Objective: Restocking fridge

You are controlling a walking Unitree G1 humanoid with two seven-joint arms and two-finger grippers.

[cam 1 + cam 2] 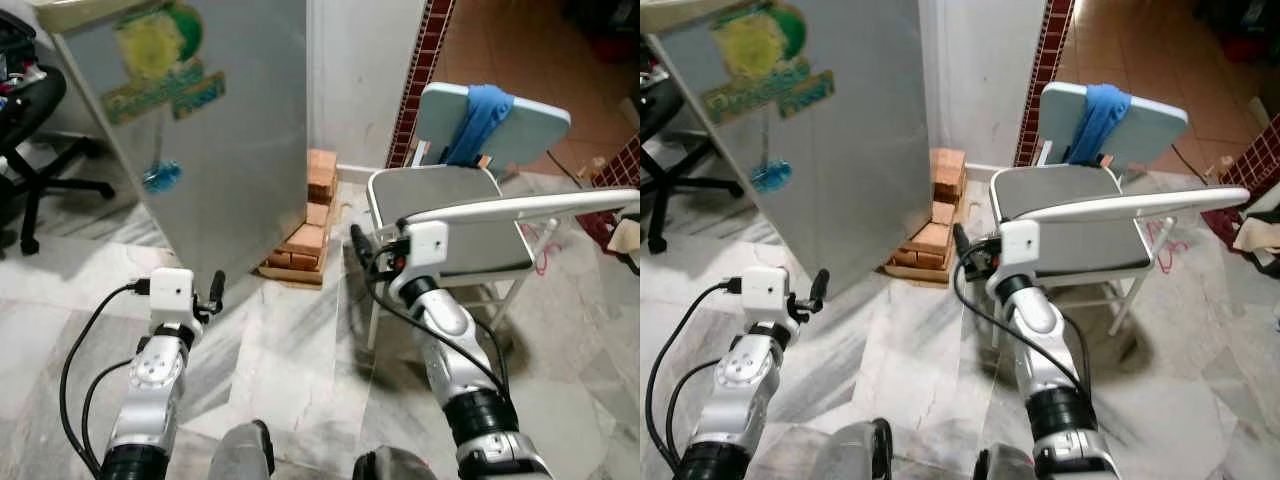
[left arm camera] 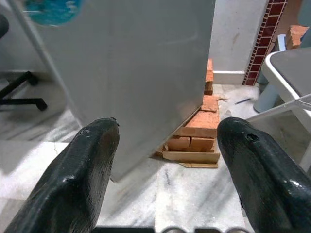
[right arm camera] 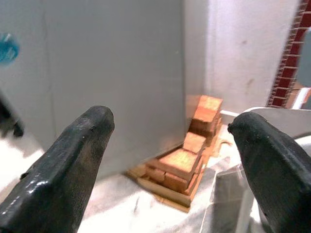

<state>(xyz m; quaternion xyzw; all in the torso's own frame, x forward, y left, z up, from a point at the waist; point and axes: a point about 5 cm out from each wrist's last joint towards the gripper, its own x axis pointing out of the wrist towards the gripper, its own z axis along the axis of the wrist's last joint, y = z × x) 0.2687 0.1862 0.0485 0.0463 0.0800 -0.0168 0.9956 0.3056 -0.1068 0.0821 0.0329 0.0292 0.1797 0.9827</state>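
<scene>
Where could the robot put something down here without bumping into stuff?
The grey padded seat of the white folding chair is bare. The marble floor between the grey fridge door and that chair is open too. It gets crowded at the stacked orange bricks beside the fridge, and by the black office chair on the far left.

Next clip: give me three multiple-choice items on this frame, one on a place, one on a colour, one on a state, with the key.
1. Where are the bricks?
A. on the chair
B. on the floor beside the fridge
C. under the office chair

2. What colour is the cloth on the chair back?
A. blue
B. red
C. yellow

3. How is the left gripper?
A. shut on a brick
B. shut
C. open

Key: B, they are stacked at the fridge's base; A, blue cloth drapes the backrest; C, the left wrist view shows the fingers wide apart, holding nothing.
</scene>
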